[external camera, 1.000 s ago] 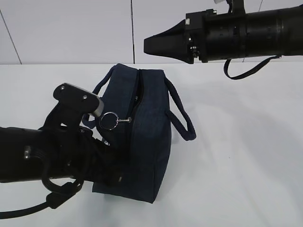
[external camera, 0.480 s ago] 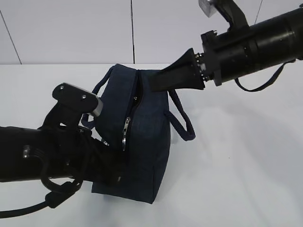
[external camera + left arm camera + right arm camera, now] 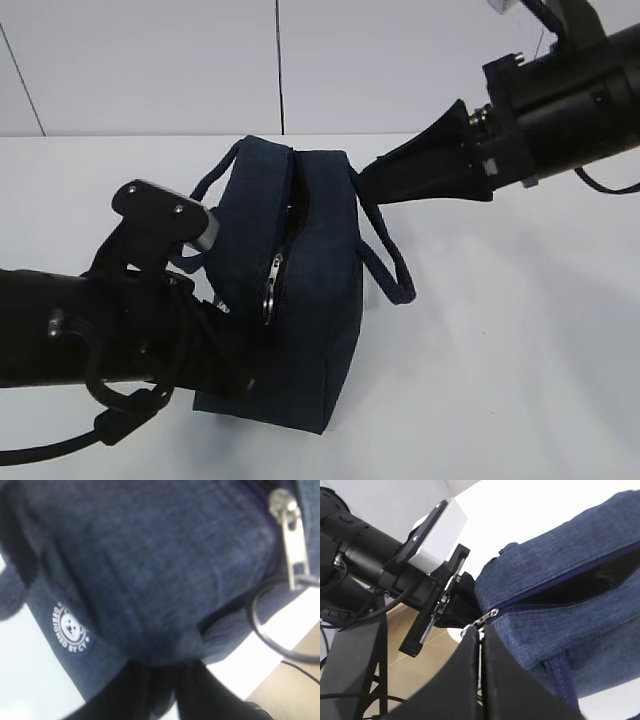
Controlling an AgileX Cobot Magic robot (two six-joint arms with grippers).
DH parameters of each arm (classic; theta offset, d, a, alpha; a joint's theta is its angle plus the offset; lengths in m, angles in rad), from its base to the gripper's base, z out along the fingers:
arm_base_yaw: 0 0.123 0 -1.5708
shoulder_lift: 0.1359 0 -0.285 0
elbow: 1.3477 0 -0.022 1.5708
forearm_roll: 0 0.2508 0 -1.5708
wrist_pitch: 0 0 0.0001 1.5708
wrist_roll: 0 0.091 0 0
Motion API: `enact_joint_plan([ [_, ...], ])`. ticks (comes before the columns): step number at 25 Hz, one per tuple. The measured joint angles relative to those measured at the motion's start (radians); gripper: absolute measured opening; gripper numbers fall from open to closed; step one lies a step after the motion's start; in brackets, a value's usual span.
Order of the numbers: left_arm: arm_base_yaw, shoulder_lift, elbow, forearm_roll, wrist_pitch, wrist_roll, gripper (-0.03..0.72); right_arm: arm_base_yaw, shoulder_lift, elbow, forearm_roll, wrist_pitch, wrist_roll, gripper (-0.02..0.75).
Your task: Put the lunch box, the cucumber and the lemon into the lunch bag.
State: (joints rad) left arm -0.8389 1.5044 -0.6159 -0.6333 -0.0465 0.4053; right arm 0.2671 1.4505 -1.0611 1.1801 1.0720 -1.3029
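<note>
The left gripper's fingertips (image 3: 165, 690) press into the boxy dark navy fabric lunch bag (image 3: 290, 290), so whether they pinch cloth cannot be told. The bag's inside shows only as a dark slit in the right wrist view. The left wrist view is blurred, and the metal ring pull (image 3: 280, 625) runs off its right edge.

Lunch bag (image 3: 290, 290) slit narrow (perhaps impassable).
</note>
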Motion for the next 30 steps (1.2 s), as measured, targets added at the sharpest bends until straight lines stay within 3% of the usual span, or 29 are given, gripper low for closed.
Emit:
enact_joint_plan([
  [4, 0.000, 0.000, 0.000, 0.000, 0.060, 0.000, 0.274, 0.000, -0.050, 0.034, -0.004, -0.010, 0.003, 0.007],
  [7, 0.000, -0.002, 0.000, 0.000, 0.122, 0.000, 0.335, 0.000, -0.068, 0.042, -0.006, -0.012, 0.014, 0.007],
  [14, 0.000, -0.079, 0.001, 0.000, 0.253, 0.000, 0.353, 0.000, -0.113, 0.042, -0.012, -0.022, 0.065, 0.007],
  [30, 0.000, -0.492, 0.005, 0.032, 0.479, -0.002, 0.353, 0.000, -0.314, 0.128, -0.054, -0.009, 0.156, 0.006],
])
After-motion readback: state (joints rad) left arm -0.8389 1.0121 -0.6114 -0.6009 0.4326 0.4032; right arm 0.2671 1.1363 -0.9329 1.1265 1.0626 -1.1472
